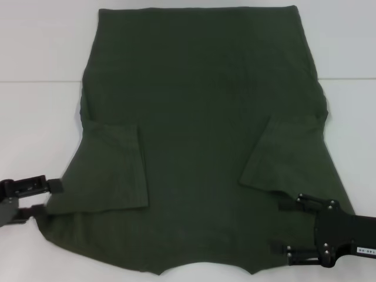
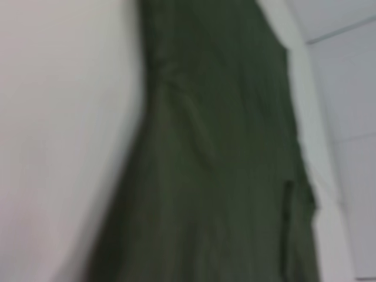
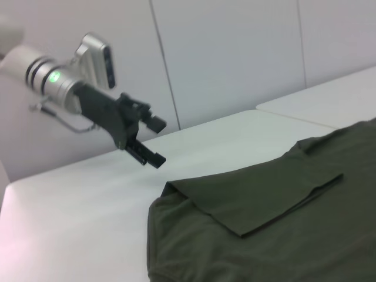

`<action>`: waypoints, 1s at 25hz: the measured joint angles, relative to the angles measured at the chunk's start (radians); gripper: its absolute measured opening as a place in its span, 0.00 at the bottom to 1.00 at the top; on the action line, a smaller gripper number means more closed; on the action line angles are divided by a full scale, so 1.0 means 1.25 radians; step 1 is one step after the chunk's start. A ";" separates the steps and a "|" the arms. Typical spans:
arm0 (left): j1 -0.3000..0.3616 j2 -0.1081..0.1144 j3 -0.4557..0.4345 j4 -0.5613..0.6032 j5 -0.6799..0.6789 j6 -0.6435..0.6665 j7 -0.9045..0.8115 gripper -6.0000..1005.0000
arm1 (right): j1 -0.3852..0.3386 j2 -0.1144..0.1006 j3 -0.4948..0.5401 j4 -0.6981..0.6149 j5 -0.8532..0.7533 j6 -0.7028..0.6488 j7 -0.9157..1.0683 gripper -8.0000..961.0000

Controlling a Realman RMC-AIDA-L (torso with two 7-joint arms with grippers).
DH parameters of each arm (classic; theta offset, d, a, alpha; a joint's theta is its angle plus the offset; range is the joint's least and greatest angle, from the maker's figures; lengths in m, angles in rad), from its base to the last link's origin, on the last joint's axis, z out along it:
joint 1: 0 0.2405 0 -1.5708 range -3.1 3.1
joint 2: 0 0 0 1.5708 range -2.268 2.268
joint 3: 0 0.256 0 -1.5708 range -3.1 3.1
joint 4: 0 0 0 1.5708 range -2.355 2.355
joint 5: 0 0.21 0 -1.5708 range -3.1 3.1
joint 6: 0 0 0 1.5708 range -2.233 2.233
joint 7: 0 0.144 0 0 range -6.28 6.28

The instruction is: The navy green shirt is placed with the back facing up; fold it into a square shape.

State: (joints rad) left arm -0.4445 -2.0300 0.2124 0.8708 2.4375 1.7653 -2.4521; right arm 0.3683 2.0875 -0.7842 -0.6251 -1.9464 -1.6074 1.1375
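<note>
white table (image 1: 35, 117) with a green shirt (image 1: 200, 117) spread flat on it

the shirt lies back up, both short sleeves folded inward over the body, hem at the far edge and collar end nearest the robot. a seam crosses the table behind it, and bare white surface shows on either side of the cloth.
</note>
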 joint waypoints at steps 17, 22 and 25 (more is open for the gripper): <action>-0.060 0.010 0.102 0.030 0.123 -0.116 -0.068 0.90 | 0.009 0.000 0.004 0.011 -0.035 0.031 -0.049 0.98; -0.061 0.009 0.136 0.060 0.128 -0.119 -0.014 0.90 | 0.009 0.000 0.005 0.011 -0.034 0.031 -0.047 0.98; -0.061 0.005 0.161 0.073 0.149 -0.112 0.023 0.90 | 0.008 0.000 0.007 0.012 -0.031 0.031 -0.044 0.98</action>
State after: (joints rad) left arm -0.5205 -2.0241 0.4131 0.9625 2.6241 1.6247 -2.4232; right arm 0.3785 2.0877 -0.7761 -0.6105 -1.9853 -1.5688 1.0820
